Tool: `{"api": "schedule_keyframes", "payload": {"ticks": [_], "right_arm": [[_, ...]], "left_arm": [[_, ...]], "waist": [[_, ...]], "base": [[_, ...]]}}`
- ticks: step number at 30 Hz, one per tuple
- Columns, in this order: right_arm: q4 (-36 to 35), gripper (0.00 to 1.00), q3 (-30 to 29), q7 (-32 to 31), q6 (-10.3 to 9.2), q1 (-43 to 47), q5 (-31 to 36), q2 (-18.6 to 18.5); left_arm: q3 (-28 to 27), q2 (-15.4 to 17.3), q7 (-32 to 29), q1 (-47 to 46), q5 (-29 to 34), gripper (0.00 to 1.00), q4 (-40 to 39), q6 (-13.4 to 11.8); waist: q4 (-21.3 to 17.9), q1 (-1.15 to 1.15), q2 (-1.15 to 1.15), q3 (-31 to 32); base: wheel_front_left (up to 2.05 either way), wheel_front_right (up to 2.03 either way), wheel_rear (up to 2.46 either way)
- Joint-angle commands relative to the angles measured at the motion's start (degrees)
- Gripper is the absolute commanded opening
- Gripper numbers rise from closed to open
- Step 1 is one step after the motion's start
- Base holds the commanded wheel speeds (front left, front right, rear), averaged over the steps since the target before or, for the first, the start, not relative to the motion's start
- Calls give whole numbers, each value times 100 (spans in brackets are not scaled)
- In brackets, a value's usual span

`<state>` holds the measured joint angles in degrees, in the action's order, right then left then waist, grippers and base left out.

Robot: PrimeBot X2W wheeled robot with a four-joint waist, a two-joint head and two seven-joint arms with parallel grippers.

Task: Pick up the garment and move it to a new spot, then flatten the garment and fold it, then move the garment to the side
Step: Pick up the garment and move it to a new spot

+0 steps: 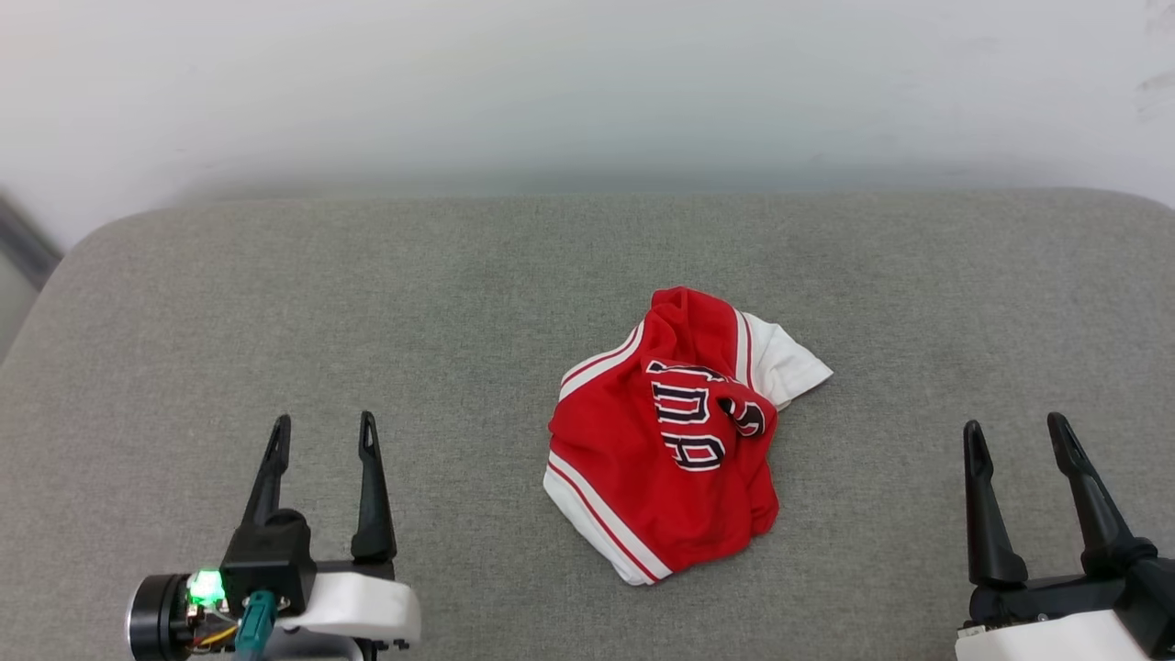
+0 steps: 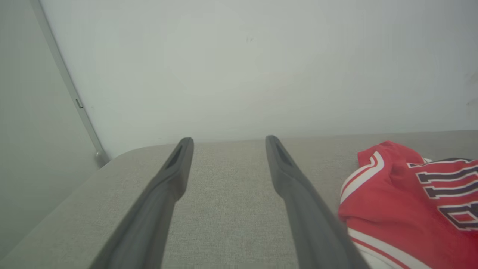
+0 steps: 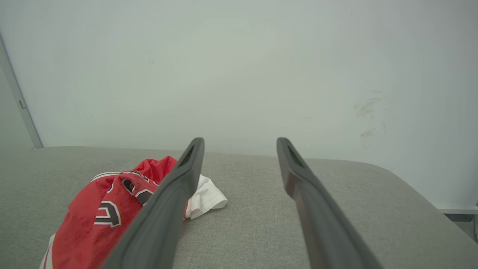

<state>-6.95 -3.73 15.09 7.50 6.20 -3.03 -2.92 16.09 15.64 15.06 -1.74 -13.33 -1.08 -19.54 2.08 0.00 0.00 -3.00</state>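
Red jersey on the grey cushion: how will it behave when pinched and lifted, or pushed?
Likely floppy: the red jersey lies crumpled in soft folds, so a single pinch would probably leave it draping. Probably light: thin cloth, its white sleeve lying limp. Pushed, it would likely bunch rather than slide on the grey cushion.

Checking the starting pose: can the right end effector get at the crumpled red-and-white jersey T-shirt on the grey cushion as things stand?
Probably yes. The right end effector stands open, with bare grey fabric cushion between it and the crumpled red-and-white jersey T-shirt; nothing lies in the way.
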Motion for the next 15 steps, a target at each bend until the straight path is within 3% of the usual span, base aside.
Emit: {"api": "schedule_keyframes", "payload": {"ticks": [1, 8, 15], "right_arm": [[33, 100, 3, 11, -2, 102, -23, 6], [154, 100, 47, 12, -2, 255, -212, 6], [228, 100, 76, 12, -2, 326, -361, 6]], "left_arm": [[-123, -101, 17, 143, 103, 100, -22, 122], [-513, -476, 16, 475, 458, 100, 67, 713], [-840, -760, 16, 624, 699, 100, 171, 1069]], "waist": [[-9, 0, 0, 40], [-20, 0, 0, 182], [-44, 0, 0, 227]], "base": [[0, 0, 0], [0, 0, 0], [0, 0, 0]]}}
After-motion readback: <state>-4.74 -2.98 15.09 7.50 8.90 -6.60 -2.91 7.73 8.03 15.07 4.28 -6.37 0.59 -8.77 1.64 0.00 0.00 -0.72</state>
